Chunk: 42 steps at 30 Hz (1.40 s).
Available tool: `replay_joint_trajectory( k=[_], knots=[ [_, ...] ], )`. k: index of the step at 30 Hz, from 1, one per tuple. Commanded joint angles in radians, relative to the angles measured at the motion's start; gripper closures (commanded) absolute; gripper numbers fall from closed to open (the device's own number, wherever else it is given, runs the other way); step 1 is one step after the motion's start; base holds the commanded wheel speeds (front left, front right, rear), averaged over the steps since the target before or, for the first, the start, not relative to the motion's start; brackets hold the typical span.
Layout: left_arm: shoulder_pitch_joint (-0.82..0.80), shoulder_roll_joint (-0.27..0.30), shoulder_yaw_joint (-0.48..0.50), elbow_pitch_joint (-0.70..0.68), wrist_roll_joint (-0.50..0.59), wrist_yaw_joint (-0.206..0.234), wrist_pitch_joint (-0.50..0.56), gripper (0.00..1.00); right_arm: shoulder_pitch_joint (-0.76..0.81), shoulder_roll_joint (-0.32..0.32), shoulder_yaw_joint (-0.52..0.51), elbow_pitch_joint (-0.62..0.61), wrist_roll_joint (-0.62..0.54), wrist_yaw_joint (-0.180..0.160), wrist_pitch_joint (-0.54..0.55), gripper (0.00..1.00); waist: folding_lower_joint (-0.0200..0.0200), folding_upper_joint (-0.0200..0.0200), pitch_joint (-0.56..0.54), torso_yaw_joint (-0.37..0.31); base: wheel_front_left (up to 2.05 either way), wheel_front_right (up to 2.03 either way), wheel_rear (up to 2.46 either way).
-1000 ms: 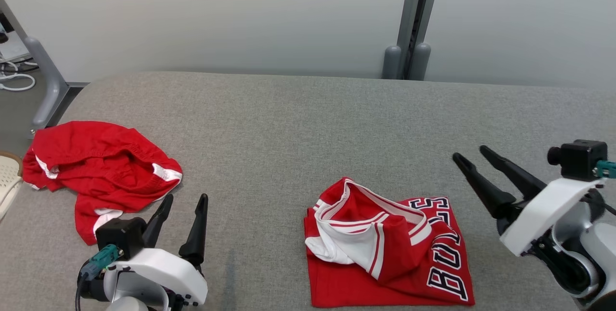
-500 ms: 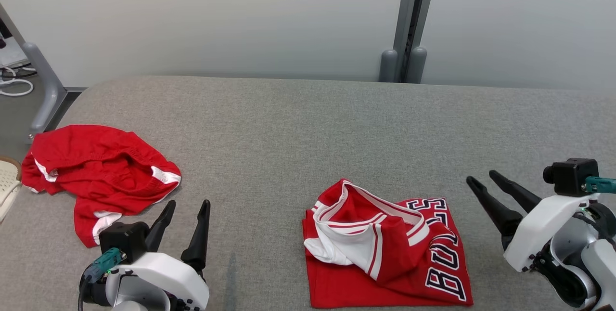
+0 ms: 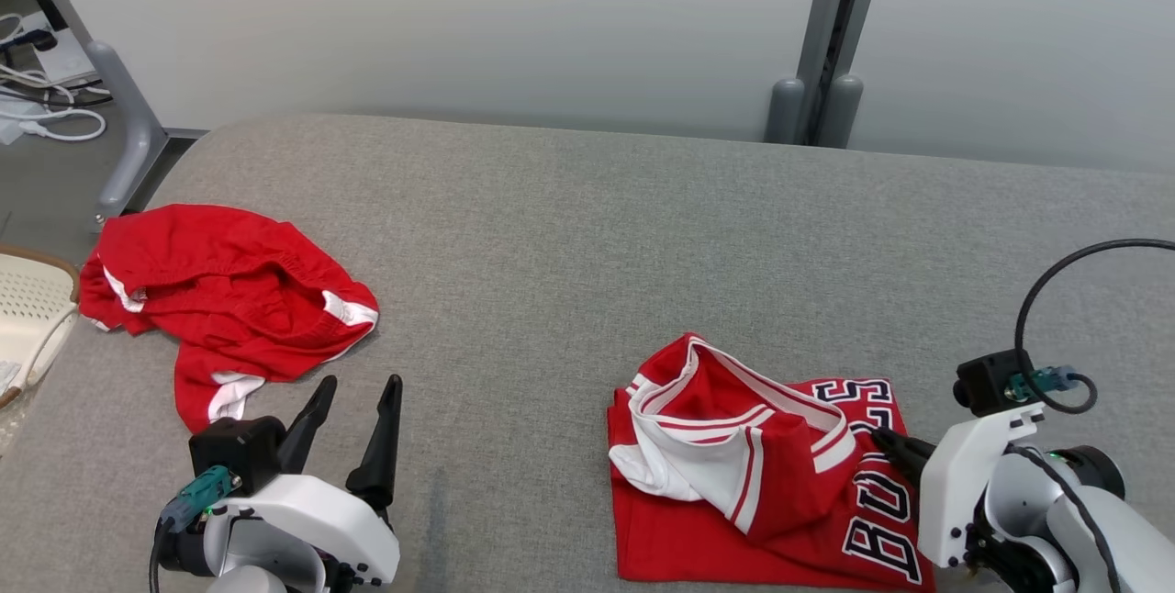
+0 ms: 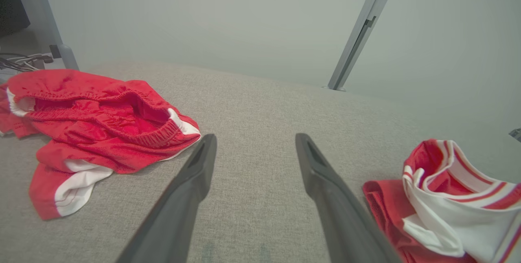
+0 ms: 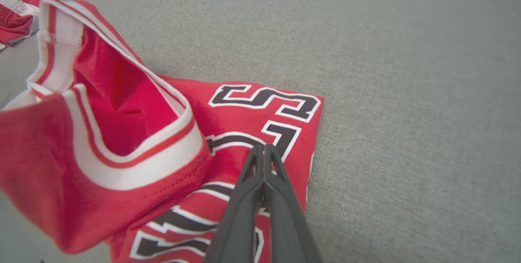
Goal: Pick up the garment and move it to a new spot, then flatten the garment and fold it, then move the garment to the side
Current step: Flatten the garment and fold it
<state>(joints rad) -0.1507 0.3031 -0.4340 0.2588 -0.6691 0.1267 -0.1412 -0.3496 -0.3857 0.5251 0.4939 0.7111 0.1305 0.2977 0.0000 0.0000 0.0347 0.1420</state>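
1. Since a second ago the right gripper (image 3: 883, 437) is coming in from the bare table to the right of the jersey (image 3: 762, 483). Its two fingers, spread wide back then, are now pressing together. The head camera is shifting too, so the whole scene is sitting a little differently.
2. At the far left, a pale basket (image 3: 32, 318) is peeking in beside the grey padded table (image 3: 569, 235).
3. Red shorts (image 3: 229, 299) with white trim are lying crumpled on the left part of the table, the waistband gaping open.
4. Just on the near side of the shorts, and apart from them, the left gripper (image 3: 360, 384) is holding its jaws wide open. Nothing is lying between them, and the fingers are pointing toward the far wall.
5. Right of the middle, close to the near edge, the jersey is lying folded into a rough rectangle. A white-banded opening is standing up on its left half, and black letters are running along its right half.
6. Above that lettered part, near the jersey's right edge, the right gripper's fingertips are moving with the jaws fully closed. No cloth is pinched between them.
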Motion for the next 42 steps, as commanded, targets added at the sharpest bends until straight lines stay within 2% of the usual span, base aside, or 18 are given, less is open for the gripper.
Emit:
replay_joint_trajectory(
  k=[1, 14, 27, 35, 42],
  knots=[
    [-0.014, 0.004, 0.003, 0.003, -0.002, -0.003, -0.004, 0.0, -0.007, 0.004, 0.007, 0.003, 0.0, 0.001, 0.01, 1.0, 0.0, 0.0, 0.004, 0.008, 0.0, 0.0, 0.0],
    [-0.024, -0.003, -0.006, 0.029, -0.009, -0.012, -0.018, 0.0, -0.037, 0.073, 0.169, -0.031, 0.05, 0.001, 0.002, 1.0, 0.0, 0.0, 0.011, 0.066, 0.0, 0.0, 0.0],
    [-0.038, -0.008, -0.012, 0.033, -0.011, -0.012, -0.029, 0.0, -0.1, 0.167, 0.352, 0.043, 0.13, 0.001, -0.048, 1.0, 0.0, 0.0, 0.019, 0.085, 0.0, 0.0, 0.0],
    [-0.031, -0.006, -0.014, 0.028, -0.008, -0.002, -0.037, 0.0, -0.158, 0.119, 0.381, 0.047, 0.165, 0.001, -0.148, 1.0, 0.0, 0.0, 0.008, 0.059, 0.0, 0.0, 0.0],
    [-0.017, 0.006, -0.009, 0.017, 0.0, 0.008, -0.054, 0.0, -0.166, 0.042, 0.305, 0.02, 0.151, 0.001, -0.24, 1.0, 0.0, 0.0, -0.001, 0.027, 0.0, 0.0, 0.0]
  ],
)
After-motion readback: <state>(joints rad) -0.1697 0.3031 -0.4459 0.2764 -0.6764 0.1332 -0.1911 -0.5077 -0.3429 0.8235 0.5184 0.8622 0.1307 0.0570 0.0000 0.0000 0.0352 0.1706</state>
